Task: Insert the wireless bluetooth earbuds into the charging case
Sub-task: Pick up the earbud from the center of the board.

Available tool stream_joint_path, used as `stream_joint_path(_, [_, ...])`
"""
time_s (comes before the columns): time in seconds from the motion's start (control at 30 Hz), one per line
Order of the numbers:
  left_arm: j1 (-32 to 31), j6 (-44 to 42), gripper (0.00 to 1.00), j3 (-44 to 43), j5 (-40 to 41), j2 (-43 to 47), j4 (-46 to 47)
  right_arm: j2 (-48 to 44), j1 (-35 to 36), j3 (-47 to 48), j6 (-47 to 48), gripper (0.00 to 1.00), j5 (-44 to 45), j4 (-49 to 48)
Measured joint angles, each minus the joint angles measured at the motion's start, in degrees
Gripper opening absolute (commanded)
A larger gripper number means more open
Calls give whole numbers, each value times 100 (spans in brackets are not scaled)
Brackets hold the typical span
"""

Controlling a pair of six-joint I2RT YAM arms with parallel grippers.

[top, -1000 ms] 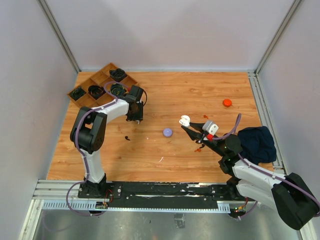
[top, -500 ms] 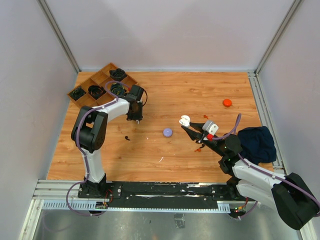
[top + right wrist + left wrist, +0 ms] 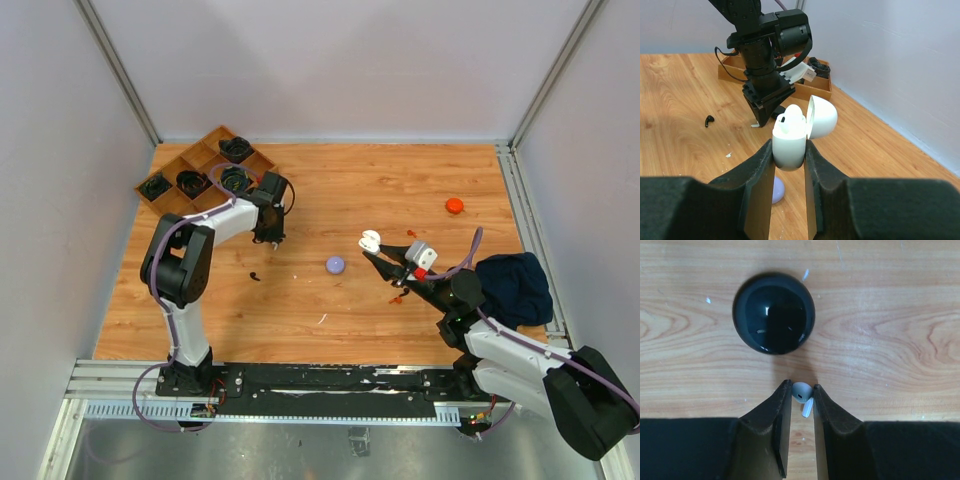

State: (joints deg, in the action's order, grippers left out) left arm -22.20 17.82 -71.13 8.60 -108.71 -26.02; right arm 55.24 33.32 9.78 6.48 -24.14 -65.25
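My left gripper [image 3: 802,390] sits low over the table with its fingertips closed on a small white earbud [image 3: 801,393], whose stem points back between the fingers. A glossy black round case [image 3: 773,313], shut, lies just beyond the fingertips. In the top view the left gripper [image 3: 270,236] is near the tray. My right gripper [image 3: 789,150] is shut on an open white charging case [image 3: 790,137], held above the table with its lid [image 3: 822,117] flipped back and one white bud seated inside. The case also shows in the top view [image 3: 370,240].
A pale purple round case [image 3: 335,264] lies mid-table and an orange one [image 3: 454,205] at the far right. A black earbud [image 3: 255,276] and red-orange buds [image 3: 398,297] lie loose. A wooden tray [image 3: 205,160] of black coiled cables stands far left. A dark blue cloth [image 3: 512,285] lies right.
My left gripper has shifted very slightly toward the tray. The right arm and the white case have not moved.
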Motion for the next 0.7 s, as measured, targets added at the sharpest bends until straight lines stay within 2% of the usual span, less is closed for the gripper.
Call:
stream_joint_path(0.4, [-297,116,22,645,-155,682,0,-52,0,0,0,1,-9,22])
stream_joint_path(0.7, [-769,527,21,1390,-109,1943,654,105,0,0,-4,1,-37,26])
